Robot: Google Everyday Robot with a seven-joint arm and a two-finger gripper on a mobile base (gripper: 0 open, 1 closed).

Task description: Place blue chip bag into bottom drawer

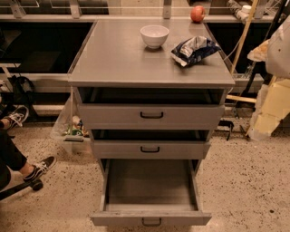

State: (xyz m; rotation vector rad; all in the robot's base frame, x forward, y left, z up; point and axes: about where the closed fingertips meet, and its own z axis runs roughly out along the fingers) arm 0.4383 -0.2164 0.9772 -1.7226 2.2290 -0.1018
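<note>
The blue chip bag (195,49), crinkled dark blue and white, lies on the right side of the grey cabinet top (118,59), near the right edge. The bottom drawer (150,183) is pulled fully out toward me; its flat grey inside shows nothing in it, and its small black handle (151,222) is at the front. My gripper is in view, a white rounded shape (280,45) at the right edge of the frame, level with the cabinet top.
A white bowl (154,36) stands left of the bag. A red apple (197,13) sits at the back. The two upper drawers (151,116) are slightly open. A person's legs and shoes (40,166) are at the left. My gripper's yellowish fingers show at the right.
</note>
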